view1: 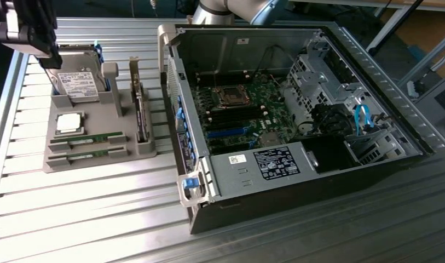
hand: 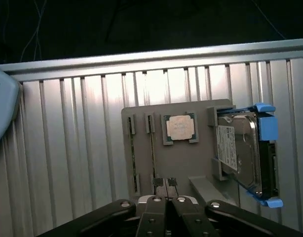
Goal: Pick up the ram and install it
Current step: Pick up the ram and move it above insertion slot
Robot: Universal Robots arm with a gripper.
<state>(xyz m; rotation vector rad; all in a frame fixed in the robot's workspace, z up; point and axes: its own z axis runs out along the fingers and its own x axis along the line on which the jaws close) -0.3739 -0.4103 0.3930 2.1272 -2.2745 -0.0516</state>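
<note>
– Fingertips (hand: 159, 183) pressed together, nothing btwn them. My gripper (hand: 165, 183) hangs above the tray (hand: 186, 163); ram (view1: 87, 140) sits in its slot there, untouched.
– Risk?
– Prob. two. Closed like this I'd butt the ram's edge, not straddle it. And a second ram (view1: 82, 159) lies just beside, so I could snag it too.
– Count?
– 2 rams, 1 CPU (hand: 180, 127), 1 hard drive (hand: 240, 153), 1 card (view1: 140, 118), 1 PC case (view1: 281, 109).
</note>
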